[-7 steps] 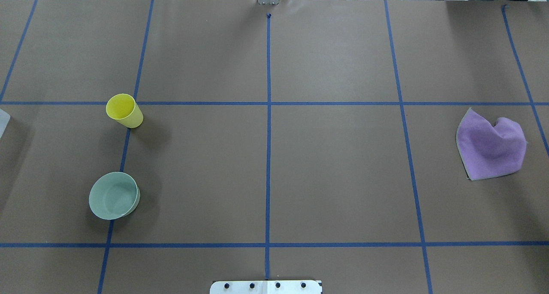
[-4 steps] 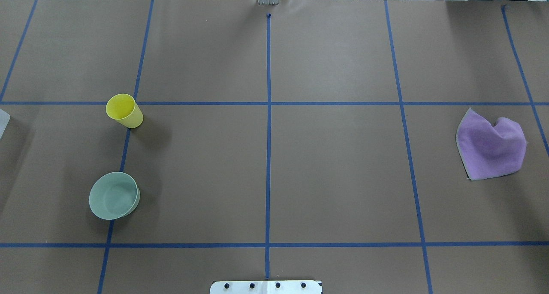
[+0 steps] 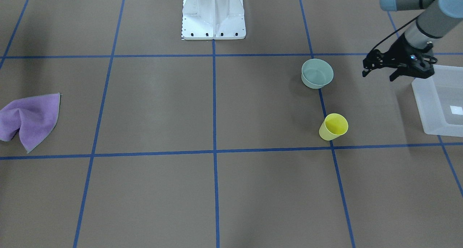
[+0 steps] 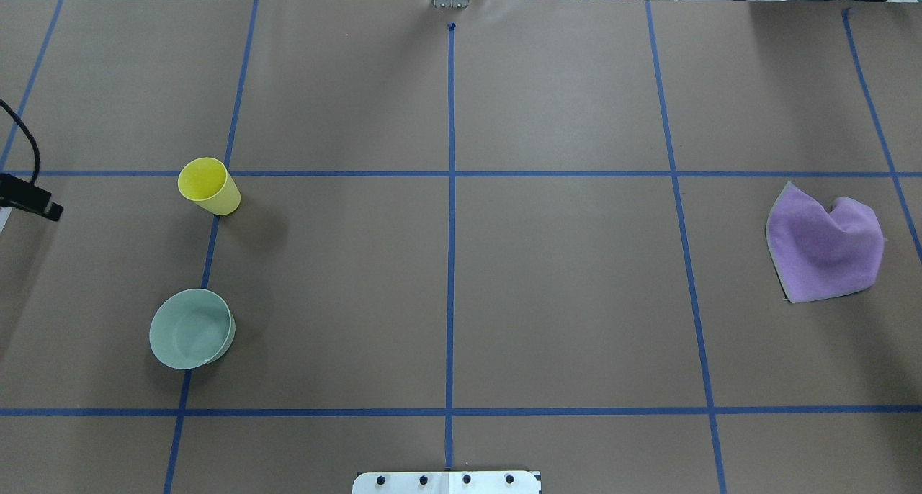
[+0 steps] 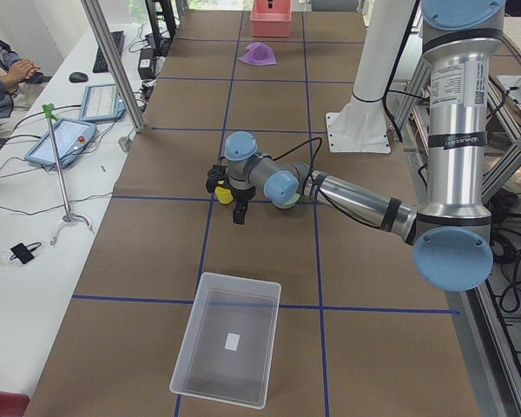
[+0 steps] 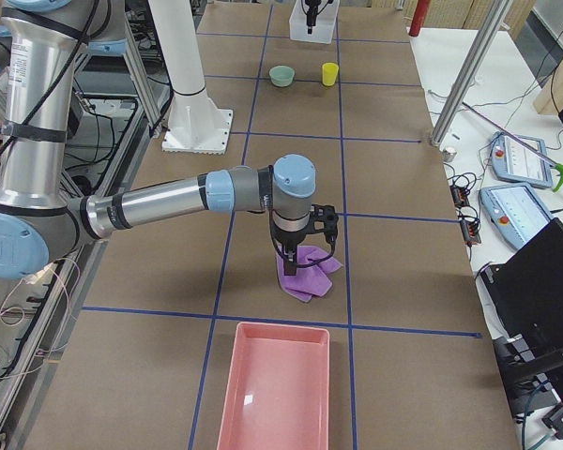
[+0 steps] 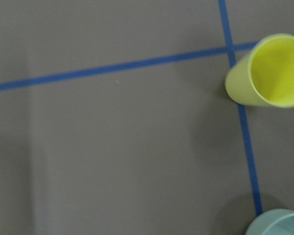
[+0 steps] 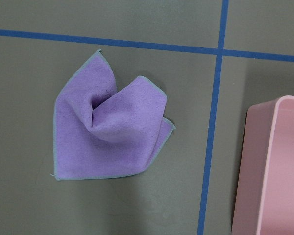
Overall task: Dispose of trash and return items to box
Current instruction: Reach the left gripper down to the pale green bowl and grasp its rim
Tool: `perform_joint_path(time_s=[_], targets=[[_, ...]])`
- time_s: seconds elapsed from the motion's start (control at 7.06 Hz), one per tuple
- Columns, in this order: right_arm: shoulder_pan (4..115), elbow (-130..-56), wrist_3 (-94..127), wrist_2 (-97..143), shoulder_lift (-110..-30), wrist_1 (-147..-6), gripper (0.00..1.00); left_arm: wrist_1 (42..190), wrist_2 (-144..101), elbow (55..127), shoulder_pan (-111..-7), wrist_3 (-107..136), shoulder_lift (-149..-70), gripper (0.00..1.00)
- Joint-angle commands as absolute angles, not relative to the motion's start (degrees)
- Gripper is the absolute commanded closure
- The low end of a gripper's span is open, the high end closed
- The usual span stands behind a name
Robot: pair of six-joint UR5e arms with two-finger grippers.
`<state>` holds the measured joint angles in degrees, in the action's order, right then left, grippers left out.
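Your bowl (image 3: 317, 73) stands upright, mouth up, with open worktop (image 3: 155, 107) all round, near the left pincer (image 3: 378, 75), which gapes empty; the box (image 3: 425, 103) lies on its other side. Right pincer's (image 6: 289, 265) opening: wide.

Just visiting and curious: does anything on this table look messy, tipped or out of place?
Only the cloth: it lies crumpled and folded over itself on the table, near a pink bin but not touching it. The cup and bowl stand upright, both empty, with nothing spilled.
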<state>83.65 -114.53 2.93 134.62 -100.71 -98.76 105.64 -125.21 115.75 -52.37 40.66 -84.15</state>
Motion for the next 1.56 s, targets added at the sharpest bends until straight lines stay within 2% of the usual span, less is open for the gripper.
perform_joint_path(time_s=[0.0, 0.43, 1.13, 1.28, 1.42], targets=[[83.6, -112.0, 2.8, 134.6, -100.7, -95.3, 0.0, 107.8, -120.7, 117.5, -43.6, 49.0, -83.0, 0.02], [83.5, -109.6, 2.9, 134.6, -100.5, -93.0, 0.0, 107.8, -118.1, 113.4, -37.6, 54.2, -87.4, 0.03], [83.4, -108.5, 3.0, 134.8, -100.5, -92.6, 0.0, 108.0, -117.5, 111.0, -35.2, 55.5, -89.1, 0.23], [83.4, -108.5, 3.0, 134.8, -100.5, -92.7, 0.0, 108.0, -117.5, 110.1, -35.2, 55.5, -89.6, 0.34], [83.4, -108.5, 3.0, 134.8, -100.5, -92.7, 0.0, 108.0, -117.5, 110.2, -35.2, 55.5, -89.6, 0.63]])
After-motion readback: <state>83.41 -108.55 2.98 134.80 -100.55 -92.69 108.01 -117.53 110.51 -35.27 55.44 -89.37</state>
